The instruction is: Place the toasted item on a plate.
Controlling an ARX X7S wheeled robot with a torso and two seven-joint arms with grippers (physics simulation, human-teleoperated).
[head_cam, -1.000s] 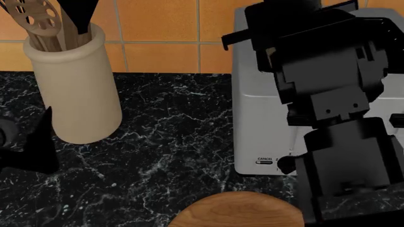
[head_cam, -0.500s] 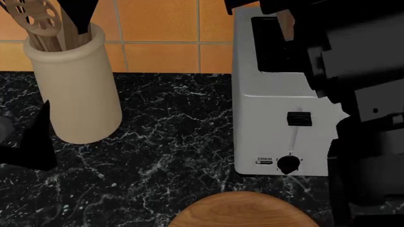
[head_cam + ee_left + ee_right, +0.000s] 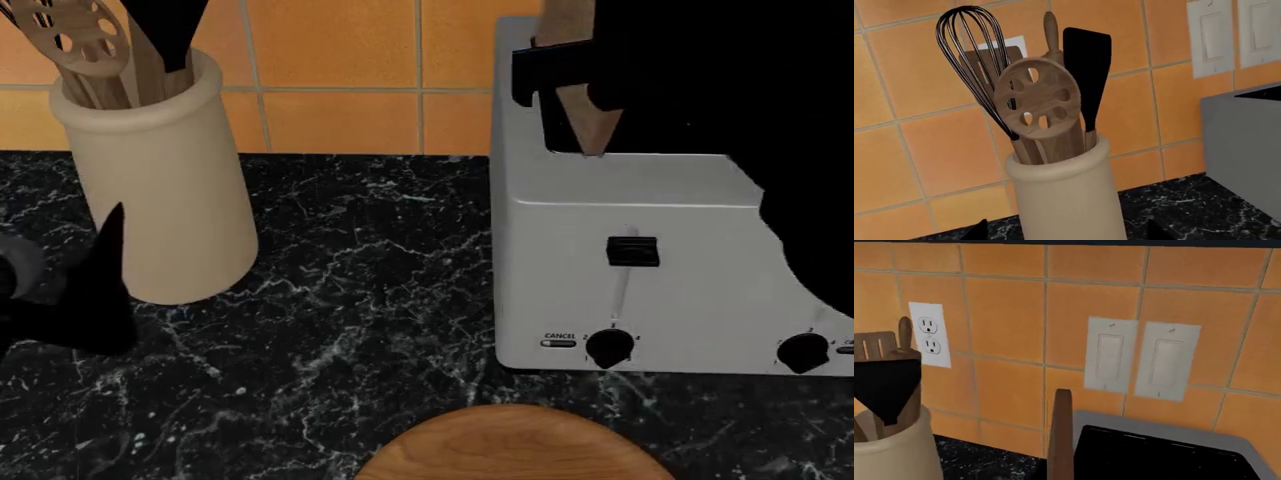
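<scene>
The toasted item [image 3: 583, 118], a tan slice with a darker crust, stands upright over the toaster's [image 3: 607, 250] near slot. My right gripper [image 3: 571, 75] is shut on it from above. In the right wrist view the slice [image 3: 1060, 435] shows edge-on beside the toaster's dark slot [image 3: 1154, 455]. Only the far rim of the round wooden plate [image 3: 514, 445] shows, on the counter in front of the toaster. My left gripper [image 3: 74, 300] is open and empty, low beside the utensil crock [image 3: 160, 180]; its two fingertips [image 3: 977, 231] flank the crock [image 3: 1067, 195].
The cream crock holds a whisk [image 3: 971, 60], a slotted wooden spoon [image 3: 1037, 100] and a black spatula [image 3: 1087, 60]. An orange tiled wall with an outlet [image 3: 929, 335] and switches [image 3: 1141, 357] stands behind the black marble counter [image 3: 374, 300].
My right arm has risen off the front of the toaster, uncovering its lever and knobs. The slice now stands higher above the slot. My left gripper has shifted slightly.
</scene>
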